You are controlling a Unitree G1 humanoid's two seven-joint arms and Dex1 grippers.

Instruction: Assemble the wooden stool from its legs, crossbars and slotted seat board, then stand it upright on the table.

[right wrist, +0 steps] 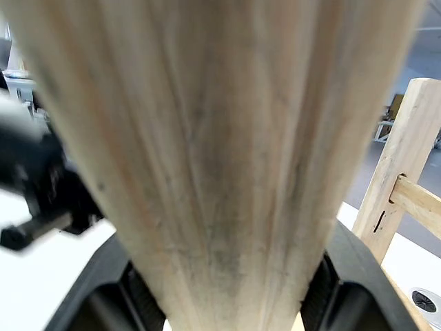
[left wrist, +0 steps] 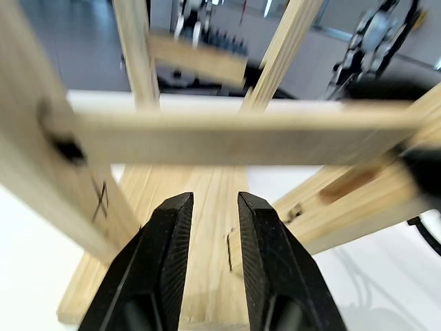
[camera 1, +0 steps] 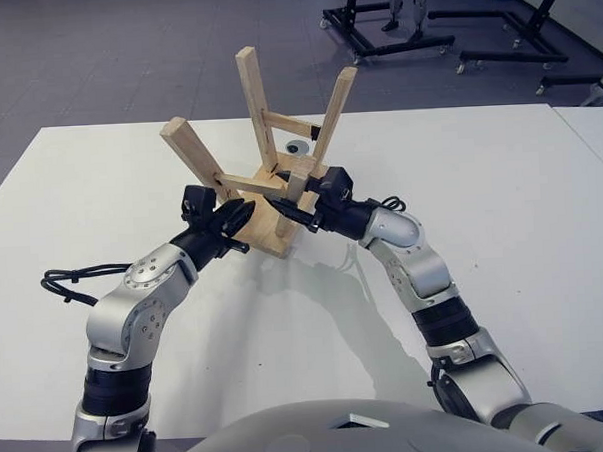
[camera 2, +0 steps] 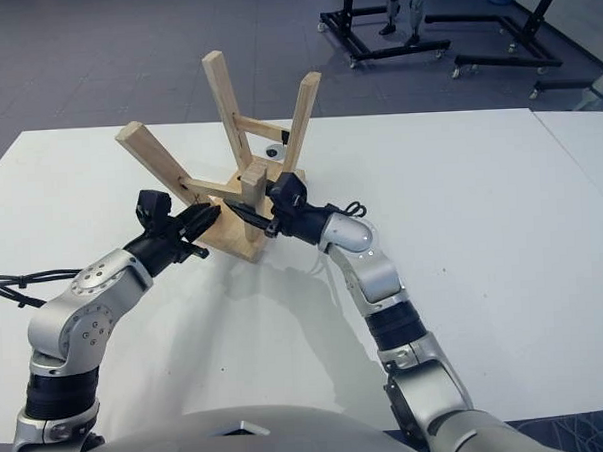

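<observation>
Centre of frame, your right gripper (camera 1: 300,202) pinches a leg (right wrist: 220,138) of the tilted, legs-up stool (camera 1: 269,167); left gripper (left wrist: 215,201) is slightly parted by a crossbar. Tip it slowly, board supported.

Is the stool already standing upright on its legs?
No, the stool is upside down, with its seat board at the bottom and its legs pointing up over the table.

— How does the stool (camera 1: 271,162) sit?
— Upside down on the table (camera 1: 502,227), pale bare wood, seat board (camera 1: 272,235) lowest.
— And the legs (camera 1: 255,98)?
— Four, splaying upward, tied by crossbars (camera 1: 291,122); the nearest leg (camera 1: 297,189) is in the right gripper.
</observation>
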